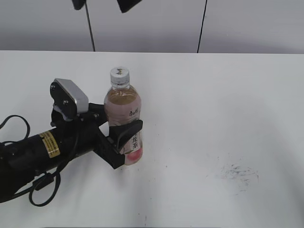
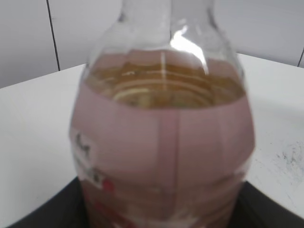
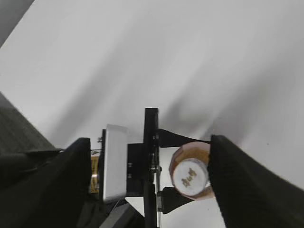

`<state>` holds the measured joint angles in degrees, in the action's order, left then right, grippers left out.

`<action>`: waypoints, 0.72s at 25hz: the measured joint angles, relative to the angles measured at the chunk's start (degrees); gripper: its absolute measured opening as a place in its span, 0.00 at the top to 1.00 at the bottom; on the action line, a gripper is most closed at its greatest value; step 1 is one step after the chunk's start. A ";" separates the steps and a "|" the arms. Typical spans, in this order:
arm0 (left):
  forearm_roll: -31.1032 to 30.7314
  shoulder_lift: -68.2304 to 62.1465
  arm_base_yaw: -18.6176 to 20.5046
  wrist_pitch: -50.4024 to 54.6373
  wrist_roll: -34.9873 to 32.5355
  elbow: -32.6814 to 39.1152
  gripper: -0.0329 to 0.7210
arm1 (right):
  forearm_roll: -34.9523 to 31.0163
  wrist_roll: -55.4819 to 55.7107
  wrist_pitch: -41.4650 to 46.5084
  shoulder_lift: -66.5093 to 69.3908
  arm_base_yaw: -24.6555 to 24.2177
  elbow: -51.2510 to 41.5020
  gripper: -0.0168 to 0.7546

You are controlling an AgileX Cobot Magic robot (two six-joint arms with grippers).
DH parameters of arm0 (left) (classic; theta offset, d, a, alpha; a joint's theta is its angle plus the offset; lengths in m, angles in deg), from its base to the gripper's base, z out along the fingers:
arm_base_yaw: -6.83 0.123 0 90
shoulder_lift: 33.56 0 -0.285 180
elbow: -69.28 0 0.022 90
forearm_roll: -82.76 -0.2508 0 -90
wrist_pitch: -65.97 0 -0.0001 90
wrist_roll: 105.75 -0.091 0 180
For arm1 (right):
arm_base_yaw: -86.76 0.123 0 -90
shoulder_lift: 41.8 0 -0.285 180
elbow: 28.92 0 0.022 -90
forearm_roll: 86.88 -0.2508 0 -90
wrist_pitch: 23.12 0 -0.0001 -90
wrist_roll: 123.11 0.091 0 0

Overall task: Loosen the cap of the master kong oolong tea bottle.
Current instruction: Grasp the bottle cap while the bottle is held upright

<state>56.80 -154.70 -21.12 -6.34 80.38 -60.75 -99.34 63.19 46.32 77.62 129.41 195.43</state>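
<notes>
The master kong oolong tea bottle [image 1: 122, 102] stands upright on the white table, left of middle, with pale amber tea and a pink-and-white label. Its white cap [image 1: 119, 73] is on the neck. My left gripper [image 1: 121, 130] is shut on the bottle's lower body. In the left wrist view the bottle [image 2: 161, 142] fills the frame between the jaws [image 2: 161, 216]. My right gripper [image 1: 103, 4] hangs above, only its dark fingertips showing at the top edge. In the right wrist view its jaws [image 3: 149, 190] are wide open, high over the cap [image 3: 190, 176], not touching it.
The white table [image 1: 213, 104] runs back to a grey panelled wall. Dark scuff marks [image 1: 240, 173] lie at the front right. The left arm's black cables [image 1: 42, 187] loop at the lower left.
</notes>
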 joint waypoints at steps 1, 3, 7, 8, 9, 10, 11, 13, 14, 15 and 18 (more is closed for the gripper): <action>0.00 0.00 0.00 0.00 0.00 0.00 0.44 | 1.37 1.57 0.06 0.59 0.00 -0.34 0.23; 0.00 0.00 0.00 0.00 0.00 0.00 0.44 | 2.86 2.95 0.16 1.50 0.00 -1.57 0.23; 0.00 0.00 0.00 0.00 0.00 0.00 0.44 | 2.98 3.84 0.41 3.41 0.19 -3.59 0.25; 0.00 0.00 0.00 0.00 0.00 0.00 0.44 | 2.98 3.89 0.48 3.74 0.19 -3.80 0.26; 0.00 0.00 0.00 0.00 0.00 0.00 0.44 | 2.98 3.89 0.48 3.94 0.31 -4.06 0.27; 0.00 0.00 0.00 0.00 0.00 0.00 0.44 | 2.98 3.94 0.48 4.00 0.37 -4.25 0.28; 0.00 0.00 0.00 0.00 0.00 0.00 0.44 | 2.98 3.94 0.48 4.07 0.37 -4.64 0.29; 0.00 0.00 0.00 0.00 0.00 0.00 0.44 | 2.98 3.94 0.48 4.07 0.37 -5.59 0.31; 0.00 0.00 0.00 0.00 0.00 0.00 0.44 | 2.98 3.94 0.48 4.07 0.37 -6.25 0.31; 0.00 0.00 0.00 0.00 0.00 0.00 0.44 | 2.69 3.94 0.48 4.07 0.37 -6.94 0.31; 0.00 0.00 0.00 0.00 0.00 0.00 0.44 | 1.68 3.94 0.53 4.07 0.37 -8.26 0.32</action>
<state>56.80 -154.70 -21.12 -6.34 80.38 -60.75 -97.66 67.14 46.85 81.70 129.78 187.16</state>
